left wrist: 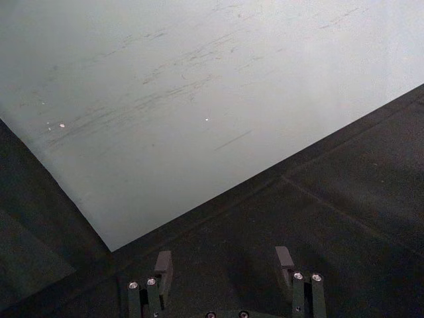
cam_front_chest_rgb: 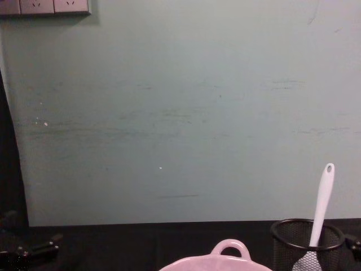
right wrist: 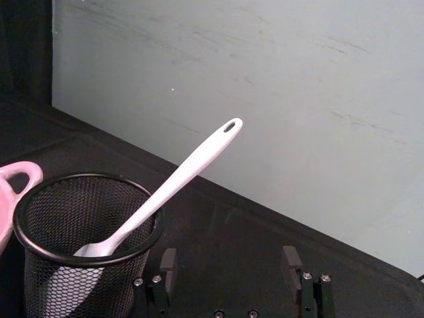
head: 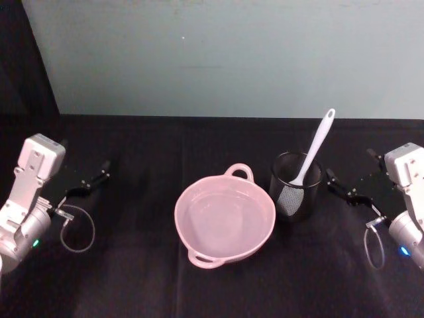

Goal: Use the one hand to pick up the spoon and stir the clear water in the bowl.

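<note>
The black worktop (head: 146,146) runs back to a pale green wall (head: 199,59) along its far edge. There is a lot of bare room on the left side and along the front edge.

The pink bowl (head: 224,215) sits in the middle of the worktop, a bit nearer the front edge. It has clear water in it. Just beside it, on its right, stands a black mesh cup (head: 297,185). I cannot tell if the two touch. The white spoon (head: 317,147) stands in the cup, blade down. Its handle leans up and away toward the far right, with the oval hole at the top.

The right gripper (head: 341,187) is low near the right edge, just to the right of the cup. Its fingers (right wrist: 289,260) are apart and hold nothing. The spoon is near them but not between them, and its handle rises above them.

The left gripper (head: 93,179) waits near the left edge, well apart from the bowl. Its fingers (left wrist: 283,258) are apart too, with bare black worktop between them.
</note>
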